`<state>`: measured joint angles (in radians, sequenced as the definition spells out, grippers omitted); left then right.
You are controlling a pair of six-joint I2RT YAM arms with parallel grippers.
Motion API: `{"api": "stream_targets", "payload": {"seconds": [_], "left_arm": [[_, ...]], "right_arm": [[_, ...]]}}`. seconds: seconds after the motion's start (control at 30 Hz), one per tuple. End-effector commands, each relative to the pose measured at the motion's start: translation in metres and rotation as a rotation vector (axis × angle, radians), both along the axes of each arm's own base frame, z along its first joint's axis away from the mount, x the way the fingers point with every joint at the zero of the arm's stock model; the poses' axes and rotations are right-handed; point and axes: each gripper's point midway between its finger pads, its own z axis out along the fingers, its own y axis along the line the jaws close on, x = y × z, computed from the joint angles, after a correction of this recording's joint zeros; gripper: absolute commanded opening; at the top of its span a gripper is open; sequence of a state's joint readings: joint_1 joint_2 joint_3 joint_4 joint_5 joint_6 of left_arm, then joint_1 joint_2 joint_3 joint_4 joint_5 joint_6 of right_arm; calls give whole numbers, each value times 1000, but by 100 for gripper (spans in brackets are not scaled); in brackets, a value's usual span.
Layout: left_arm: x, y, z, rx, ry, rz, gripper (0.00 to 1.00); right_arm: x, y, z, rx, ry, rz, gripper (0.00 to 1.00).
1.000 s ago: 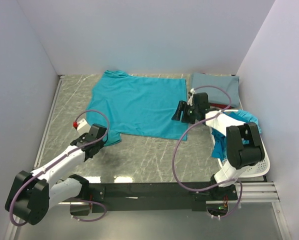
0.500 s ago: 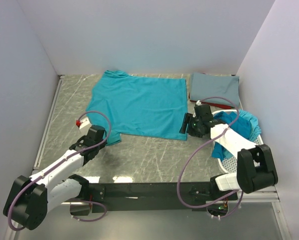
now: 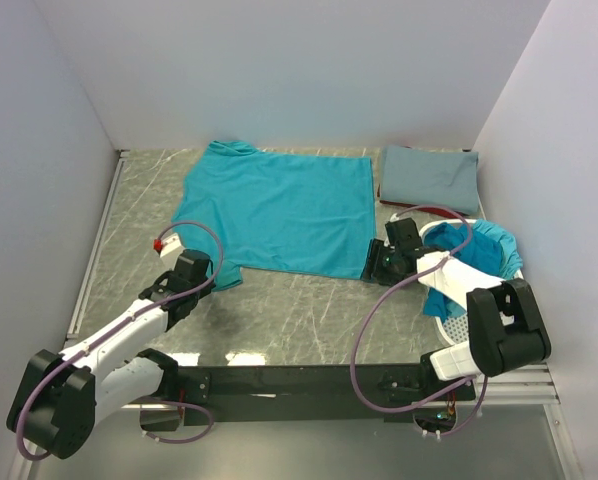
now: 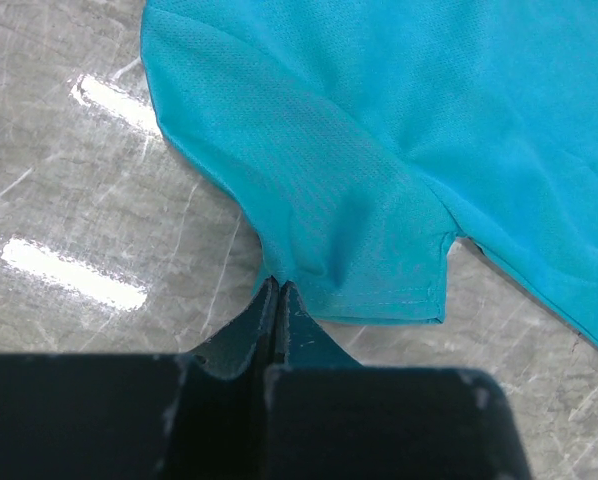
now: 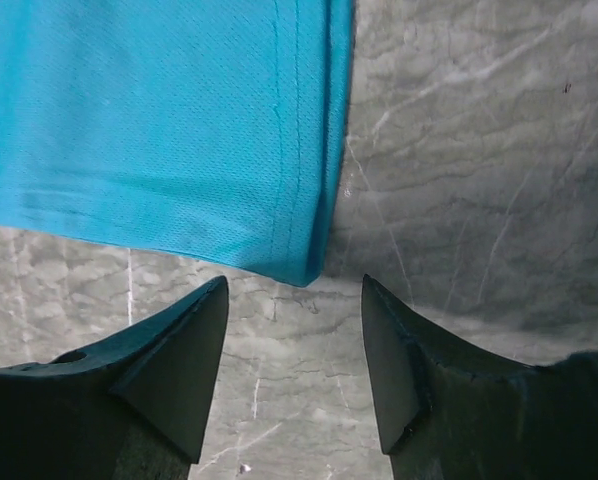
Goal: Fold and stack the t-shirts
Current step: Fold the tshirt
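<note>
My right gripper (image 5: 294,283) gapes; the hem corner of the spread teal t-shirt (image 5: 159,120) lies just ahead, between its tips. My left gripper (image 4: 277,290) is clenched at the sleeve (image 4: 359,240) edge.

Teal t-shirt (image 3: 279,210) flat on marble table (image 3: 299,305)

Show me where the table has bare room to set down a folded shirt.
Widest bare patch: table between the near hem of the spread teal t-shirt and the arm bases. Narrower strip: left of it, by the wall. Crowded: right side, with the folded grey-blue shirt, basket and right tool.
</note>
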<state>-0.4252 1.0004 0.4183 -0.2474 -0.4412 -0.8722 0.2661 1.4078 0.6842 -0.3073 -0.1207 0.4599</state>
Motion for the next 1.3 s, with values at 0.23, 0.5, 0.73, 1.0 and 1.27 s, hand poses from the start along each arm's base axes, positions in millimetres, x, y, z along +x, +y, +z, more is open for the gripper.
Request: {"api": "stream_targets", "payload": {"seconds": [0.23, 0.5, 0.73, 1.0, 1.27], "left_arm": [[6, -3, 5, -1, -23, -14, 1], [5, -4, 5, -4, -25, -25, 1], [6, -5, 4, -2, -20, -27, 1], [6, -5, 4, 1, -16, -28, 1], [6, -5, 3, 1, -12, -31, 1]], "right_arm": [[13, -3, -5, -27, -24, -17, 60], [17, -8, -5, -68, -18, -26, 54], [15, -1, -13, -79, 23, -1, 50], [10, 9, -13, -88, 46, 29, 45], [2, 7, -20, -125, 75, 14, 45]]}}
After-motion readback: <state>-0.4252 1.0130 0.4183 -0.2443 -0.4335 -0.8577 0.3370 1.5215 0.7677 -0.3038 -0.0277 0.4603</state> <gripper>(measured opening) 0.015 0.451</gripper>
